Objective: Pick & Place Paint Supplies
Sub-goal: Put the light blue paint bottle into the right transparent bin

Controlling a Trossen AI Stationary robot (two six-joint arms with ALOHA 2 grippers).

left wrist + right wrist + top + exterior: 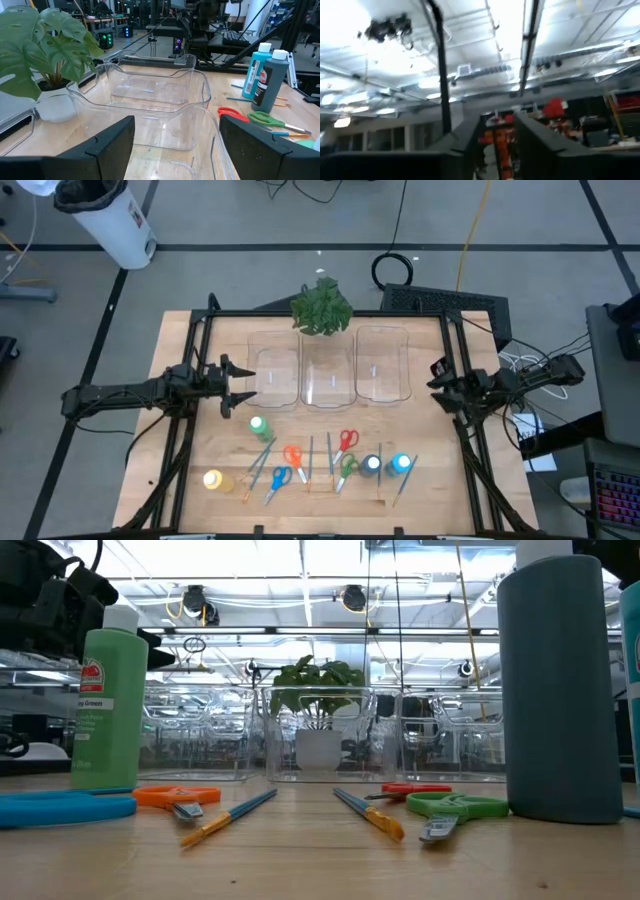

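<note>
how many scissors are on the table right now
4, all in the front row of supplies: red scissors nearest the bins, orange scissors left of them, blue scissors front-left, green scissors by the dark blue bottle. None seems hidden.

The high view looks straight down on the whole table (pixel 200 450). The low view sits at tabletop level, close behind the brushes, facing the clear bins (pixel 320 735), which the left wrist view also shows. The right wrist view tilts toward the ceiling.

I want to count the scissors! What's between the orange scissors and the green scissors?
In the high view, between the orange scissors and the green scissors lie a thin brush and a second brush. The red scissors sit farther back.
</note>
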